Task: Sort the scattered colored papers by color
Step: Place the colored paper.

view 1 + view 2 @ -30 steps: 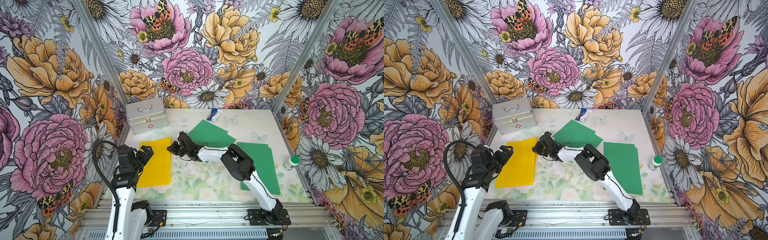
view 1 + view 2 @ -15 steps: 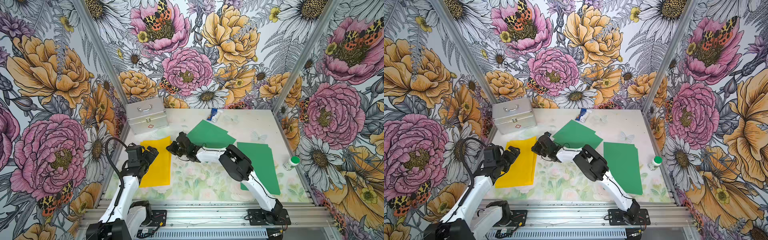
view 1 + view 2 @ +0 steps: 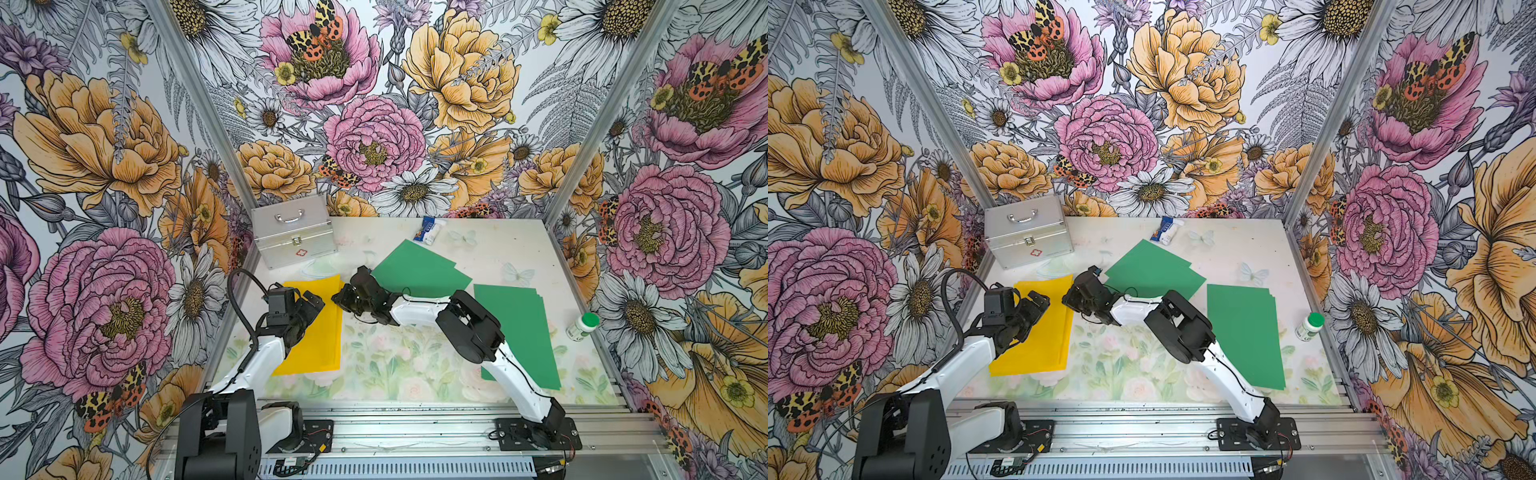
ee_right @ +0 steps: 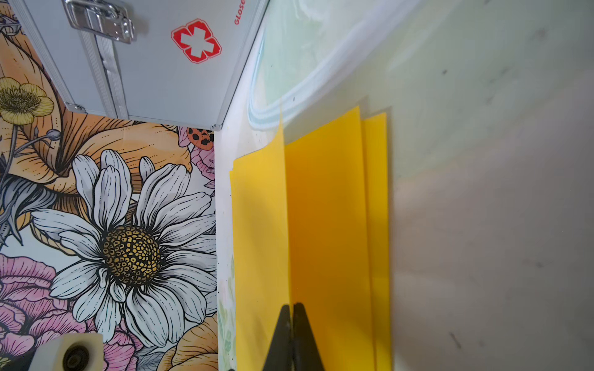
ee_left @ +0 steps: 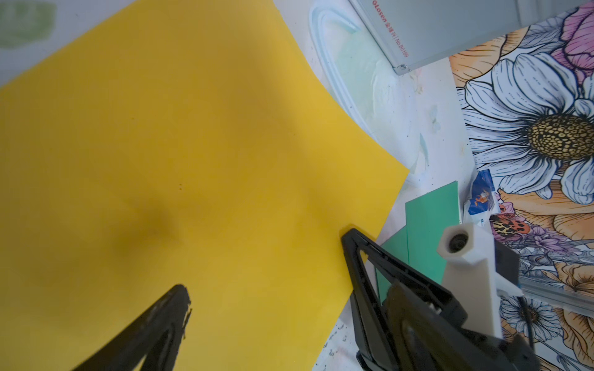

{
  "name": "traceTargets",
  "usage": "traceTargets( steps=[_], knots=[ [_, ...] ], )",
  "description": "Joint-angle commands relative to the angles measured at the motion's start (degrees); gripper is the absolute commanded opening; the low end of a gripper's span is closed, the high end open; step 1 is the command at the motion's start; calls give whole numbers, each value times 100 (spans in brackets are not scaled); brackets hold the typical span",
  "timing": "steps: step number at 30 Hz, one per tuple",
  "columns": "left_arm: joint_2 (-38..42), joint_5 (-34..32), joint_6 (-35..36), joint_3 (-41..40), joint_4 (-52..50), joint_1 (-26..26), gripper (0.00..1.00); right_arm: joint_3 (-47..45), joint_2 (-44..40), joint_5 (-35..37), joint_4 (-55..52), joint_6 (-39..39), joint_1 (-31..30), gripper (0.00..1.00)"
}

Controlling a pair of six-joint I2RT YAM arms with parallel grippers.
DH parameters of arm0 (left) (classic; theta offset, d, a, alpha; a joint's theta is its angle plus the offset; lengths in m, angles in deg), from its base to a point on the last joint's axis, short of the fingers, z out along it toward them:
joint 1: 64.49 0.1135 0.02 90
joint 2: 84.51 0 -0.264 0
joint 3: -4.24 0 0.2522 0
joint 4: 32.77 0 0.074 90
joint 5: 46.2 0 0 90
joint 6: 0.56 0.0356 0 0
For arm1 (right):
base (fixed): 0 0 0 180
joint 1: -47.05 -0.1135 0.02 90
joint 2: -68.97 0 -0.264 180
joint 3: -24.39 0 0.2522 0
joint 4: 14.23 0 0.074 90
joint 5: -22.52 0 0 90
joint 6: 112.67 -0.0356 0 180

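1. Silver case [image 3: 294, 232]: ribbed metal box with a chrome handle and latch and a red cross emblem on its front. Red lettering along one edge reads "GLosen" and "No.B01…"; the last digits are too small to be sure of
2. Yellow papers [image 3: 318, 332]: thin, matt rectangles, loosely stacked with their edges fanned. They lie flat on the floral-printed counter [image 3: 395, 365], just in front of the case
3. Yellow sheet [image 4: 260, 225]: the top one of that stack, with one long edge lifted clear of the rest
4. Green sheets [image 3: 419, 270]: plain, overlapping askew, near the case on its right
5. Green stack [image 3: 515, 332]: loosely stacked, edges slightly offset, well apart from the case, farther right and forward
6. Blue-and-white packet [image 3: 428, 230]: crinkled, print unreadable, by the back wall to the right of the case
7. Left hand [image 5: 266, 261]: black tapered fingers spread wide with nothing between them, held over the yellow papers in front of the case
8. Right hand [image 4: 292, 310]: fingers pressed together, pinching the raised edge of the yellow sheet. Its forearm is stretched low across the counter toward the case
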Motion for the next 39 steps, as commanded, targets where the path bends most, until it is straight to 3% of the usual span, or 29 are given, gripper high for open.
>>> traceTargets(
  steps=[1, 16, 20, 25, 31, 34, 39],
  knots=[
    [-174, -130, -66, -116, 328, -41, 98, -10, 87, 134, -142, -30, -41, 0],
    [-660, 46, -136, -165, 588, -58, 98, -128, -71, 178, -301, 10, -42, 0],
    [-657, 51, -161, -198, 619, -98, 98, -210, -216, 275, -386, 88, -40, 22],
    [-621, 57, -167, -226, 607, -106, 98, -912, -907, 794, -77, 279, -32, 42],
    [-394, 15, -137, -117, 392, -151, 98, -1731, -2090, 1013, -93, 752, 256, 55],
    [-143, -54, -53, 122, 146, -226, 98, -2104, -2670, 823, -530, 1280, 615, 63],
    [13, -30, 291, 700, 85, -492, 98, -2714, -3434, 142, -1359, 2430, 1838, 71]
  ],
)
